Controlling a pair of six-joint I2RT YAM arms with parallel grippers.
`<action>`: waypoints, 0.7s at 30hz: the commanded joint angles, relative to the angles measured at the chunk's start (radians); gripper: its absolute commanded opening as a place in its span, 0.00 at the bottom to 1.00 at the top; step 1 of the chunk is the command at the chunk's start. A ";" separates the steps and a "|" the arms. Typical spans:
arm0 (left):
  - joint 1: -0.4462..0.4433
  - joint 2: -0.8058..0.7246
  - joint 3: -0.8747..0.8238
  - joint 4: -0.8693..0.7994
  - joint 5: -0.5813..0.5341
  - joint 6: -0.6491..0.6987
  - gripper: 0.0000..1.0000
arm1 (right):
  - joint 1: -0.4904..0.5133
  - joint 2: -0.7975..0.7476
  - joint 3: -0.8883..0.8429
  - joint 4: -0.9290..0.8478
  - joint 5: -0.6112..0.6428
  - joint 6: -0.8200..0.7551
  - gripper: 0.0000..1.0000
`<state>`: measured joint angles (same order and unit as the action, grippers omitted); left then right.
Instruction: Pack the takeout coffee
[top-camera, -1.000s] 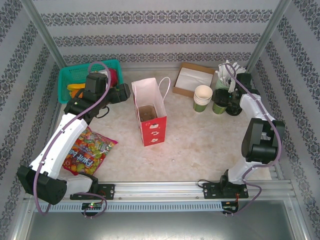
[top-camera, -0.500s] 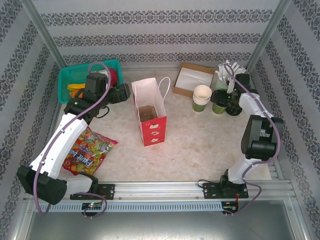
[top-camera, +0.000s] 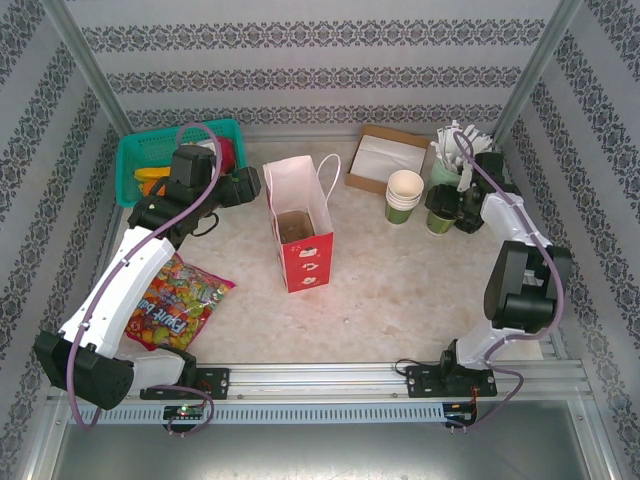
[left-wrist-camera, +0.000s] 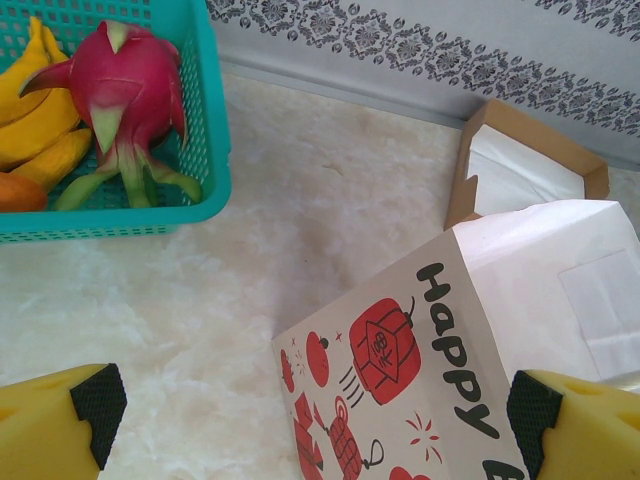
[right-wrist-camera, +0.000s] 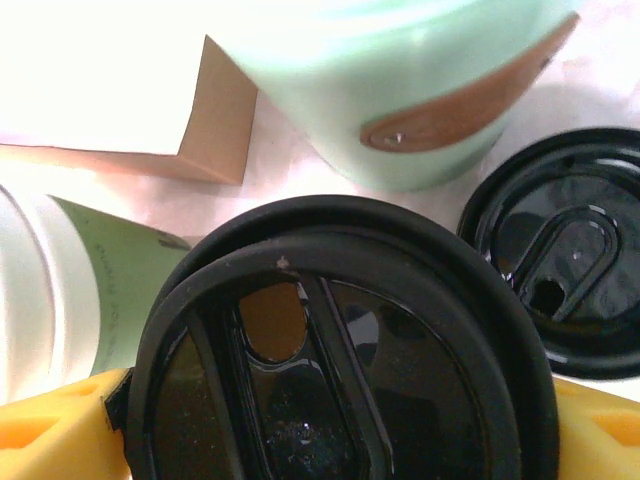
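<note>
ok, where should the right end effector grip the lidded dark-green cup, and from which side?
Likely the paper wall just under the lid of the takeout coffee, pinched across its width, coming from above and the near side. It stands upright; a cup stack and a loose lid sit close beside it, a pale green cup behind. The right end effector straddles it so.

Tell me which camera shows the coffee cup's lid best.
The right wrist view. The coffee cup's lid sits close under that camera, so its rim, ridges and sip hole are plain. The top external view shows the coffee cup as a small dark-green shape, too small for detail.
</note>
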<state>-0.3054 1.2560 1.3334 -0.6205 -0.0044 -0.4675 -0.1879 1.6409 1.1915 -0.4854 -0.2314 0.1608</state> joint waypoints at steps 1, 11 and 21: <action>0.010 -0.023 0.008 -0.006 -0.019 0.002 1.00 | -0.002 -0.079 -0.061 -0.015 -0.046 0.068 0.80; 0.011 -0.021 0.006 -0.016 -0.046 -0.083 1.00 | 0.126 -0.334 -0.314 -0.035 -0.004 0.206 0.80; 0.011 -0.030 -0.007 0.000 -0.074 -0.160 1.00 | 0.380 -0.515 -0.432 -0.027 0.047 0.325 0.79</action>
<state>-0.3054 1.2480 1.3334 -0.6205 -0.0589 -0.5877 0.1394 1.1557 0.7734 -0.5110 -0.2207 0.4438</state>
